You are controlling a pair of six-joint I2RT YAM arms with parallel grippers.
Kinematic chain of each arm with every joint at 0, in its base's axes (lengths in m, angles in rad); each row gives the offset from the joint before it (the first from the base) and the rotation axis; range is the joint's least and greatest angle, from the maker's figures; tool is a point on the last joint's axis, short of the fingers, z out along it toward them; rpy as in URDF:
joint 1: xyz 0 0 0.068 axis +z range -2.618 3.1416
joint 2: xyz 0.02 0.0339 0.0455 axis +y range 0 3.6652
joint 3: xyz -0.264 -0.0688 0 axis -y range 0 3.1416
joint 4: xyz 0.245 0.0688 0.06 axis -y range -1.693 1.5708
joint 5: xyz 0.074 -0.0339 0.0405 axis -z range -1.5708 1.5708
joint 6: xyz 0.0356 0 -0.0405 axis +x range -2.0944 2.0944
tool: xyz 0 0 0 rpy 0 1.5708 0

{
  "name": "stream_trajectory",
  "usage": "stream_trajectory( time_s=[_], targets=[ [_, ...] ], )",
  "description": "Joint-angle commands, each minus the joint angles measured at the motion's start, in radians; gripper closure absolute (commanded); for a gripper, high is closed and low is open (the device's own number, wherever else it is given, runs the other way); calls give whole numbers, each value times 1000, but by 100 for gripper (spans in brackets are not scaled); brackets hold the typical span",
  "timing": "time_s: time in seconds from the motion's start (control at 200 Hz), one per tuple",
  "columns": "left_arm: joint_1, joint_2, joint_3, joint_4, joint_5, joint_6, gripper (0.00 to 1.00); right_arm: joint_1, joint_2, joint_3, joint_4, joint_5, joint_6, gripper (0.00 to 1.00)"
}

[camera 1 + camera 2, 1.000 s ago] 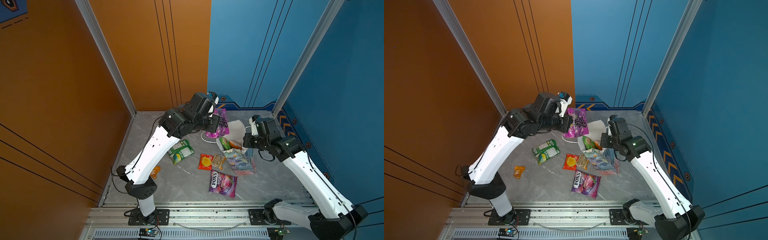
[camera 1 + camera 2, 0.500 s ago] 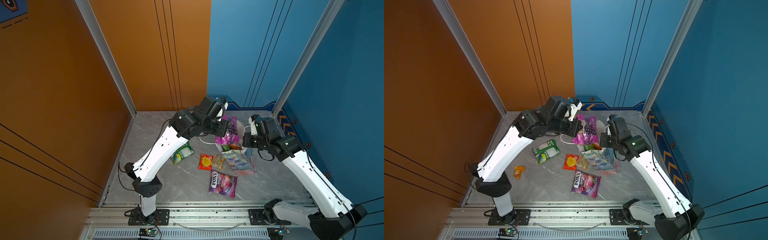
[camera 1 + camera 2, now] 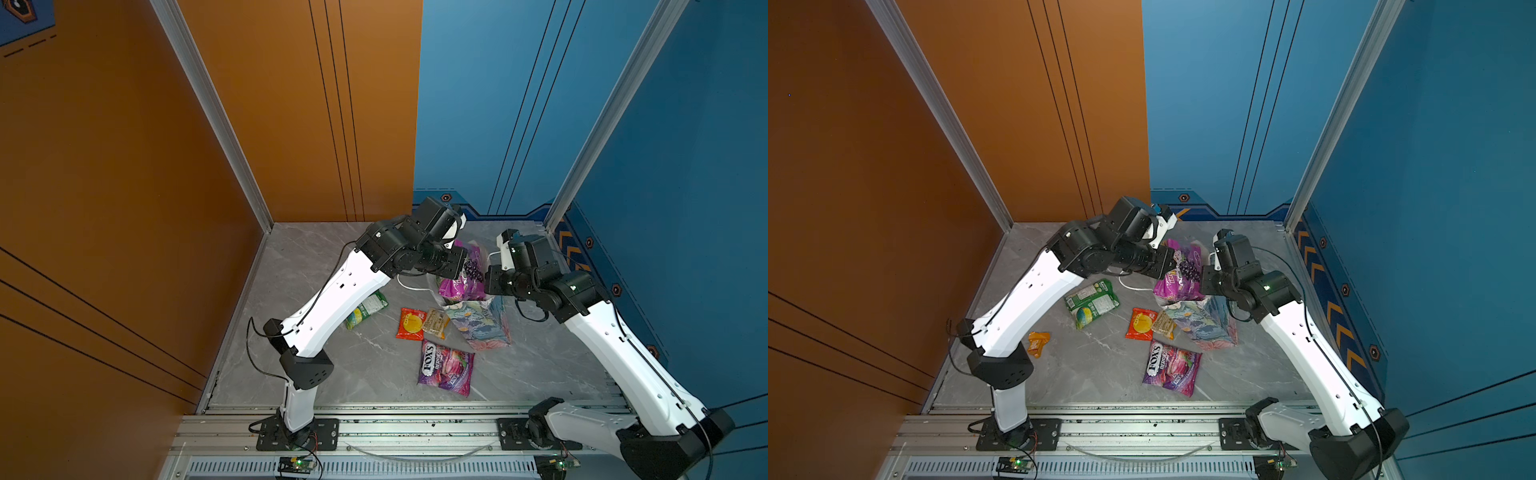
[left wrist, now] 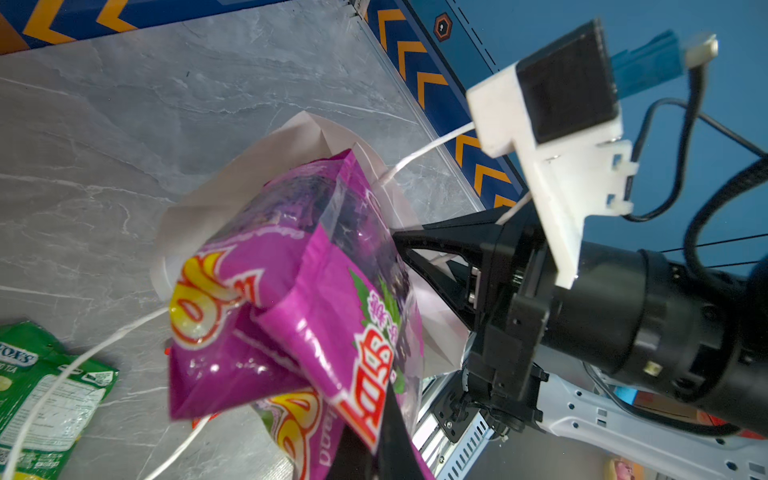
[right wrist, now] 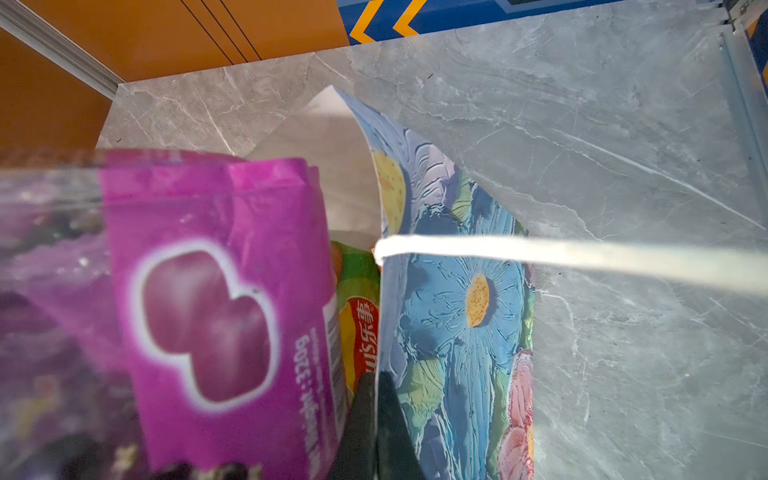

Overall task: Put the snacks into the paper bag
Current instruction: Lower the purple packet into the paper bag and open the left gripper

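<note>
Now: left gripper [image 4: 376,446] clamps the purple grape packet [image 4: 291,316] at the paper bag [image 5: 453,324] mouth, whose wall the right gripper [image 5: 376,401] pinches. We fear the packet snagging the rim and crumpling it.

Left arm [image 3: 332,299] and right arm [image 3: 623,353] have white shells, black joints, black cables.

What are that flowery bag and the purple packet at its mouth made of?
The flowery bag looks like stiff paper: matte white inside with fold creases, printed outside, and a white cord handle. The purple packet is probably glossy plastic film: bright glare, crinkles and a clear window.
</note>
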Motion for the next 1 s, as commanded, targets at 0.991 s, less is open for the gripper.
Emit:
stream_trajectory(
  time_s=[0.991],
  targets=[
    [46,245,104,72,206,-77,100,57,-2,37,66,22,5,100]
  ],
)
